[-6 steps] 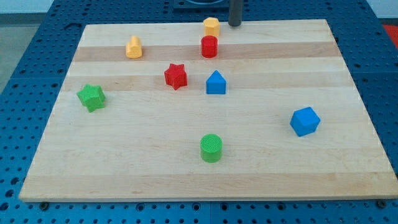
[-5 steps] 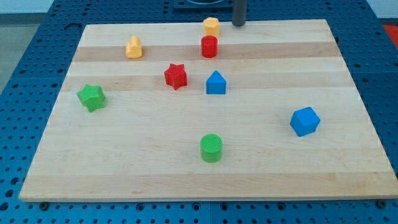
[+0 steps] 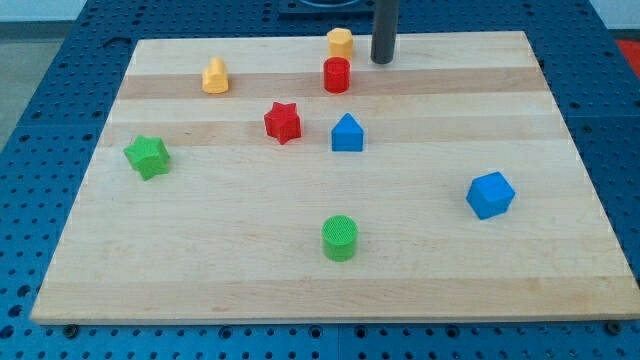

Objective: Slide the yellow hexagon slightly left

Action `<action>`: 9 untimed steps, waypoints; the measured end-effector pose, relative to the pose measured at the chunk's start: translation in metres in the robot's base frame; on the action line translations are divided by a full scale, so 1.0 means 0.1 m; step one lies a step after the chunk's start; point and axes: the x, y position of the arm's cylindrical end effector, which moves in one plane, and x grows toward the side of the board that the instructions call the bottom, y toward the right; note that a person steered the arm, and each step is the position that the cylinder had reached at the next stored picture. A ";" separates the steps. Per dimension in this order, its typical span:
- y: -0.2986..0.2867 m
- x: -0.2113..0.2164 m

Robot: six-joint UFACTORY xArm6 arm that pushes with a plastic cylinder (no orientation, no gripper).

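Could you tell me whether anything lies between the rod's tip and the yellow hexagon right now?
No block lies between them: in the camera view, only bare board separates my tip, at the view's right, from the yellow hexagon. The red cylinder sits just below that gap.

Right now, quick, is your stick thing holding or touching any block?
My tip: holding nothing, it is only a rod. It stands on the board just to the view's right of the yellow hexagon, with a small gap, touching no block.
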 end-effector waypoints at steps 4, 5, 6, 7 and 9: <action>-0.12 -0.35; -0.17 -0.12; -0.26 -0.12; -0.26 -0.25; -0.33 -0.50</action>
